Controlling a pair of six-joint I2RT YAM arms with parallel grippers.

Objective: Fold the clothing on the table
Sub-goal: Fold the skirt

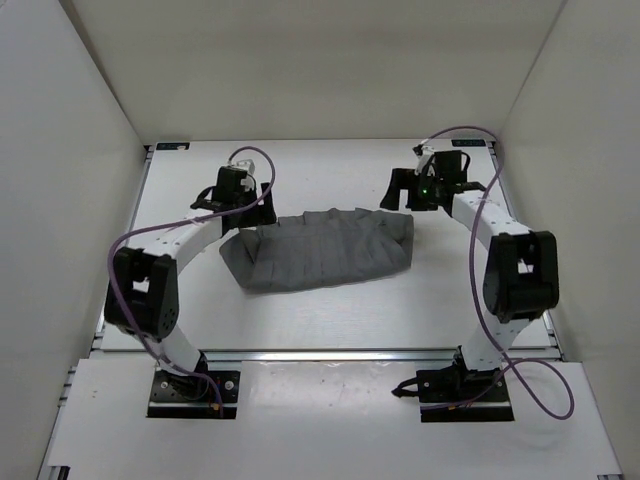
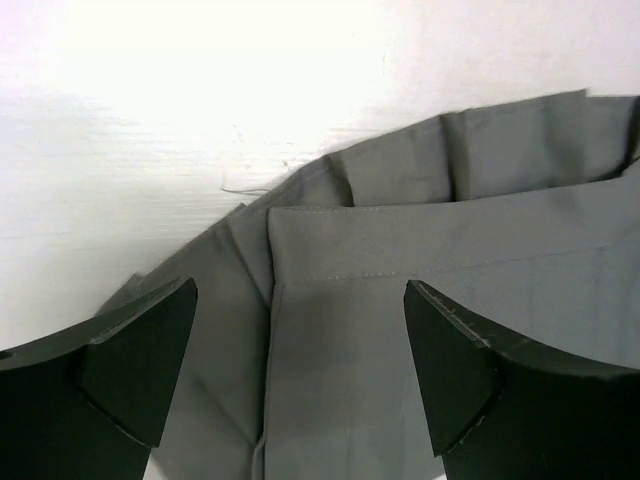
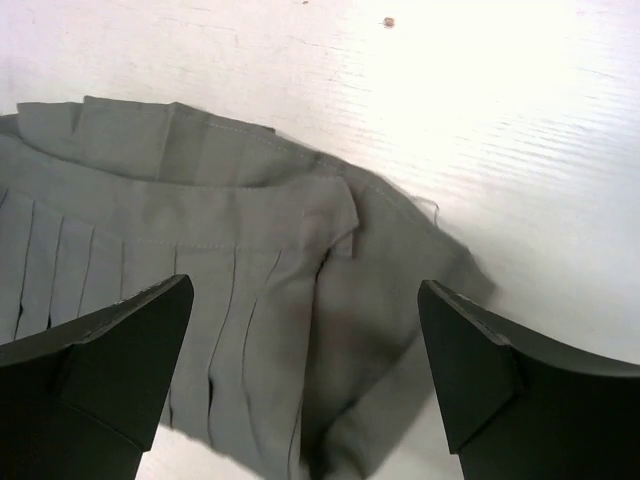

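- You are viewing the table (image 1: 330, 320), which is carrying the skirt (image 1: 320, 250) at its middle, lying flat between both arms.
- The left gripper (image 2: 300, 365) is hanging over the skirt's far left corner, jaws standing wide apart and gripping nothing.
- The right gripper (image 3: 305, 370) is hanging over the far right corner, jaws likewise wide and gripping nothing.

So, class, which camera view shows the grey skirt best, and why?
The top external view: the whole skirt lies in frame on the table. The left wrist view shows only one folded corner up close; the right wrist view only the opposite, pleated corner.
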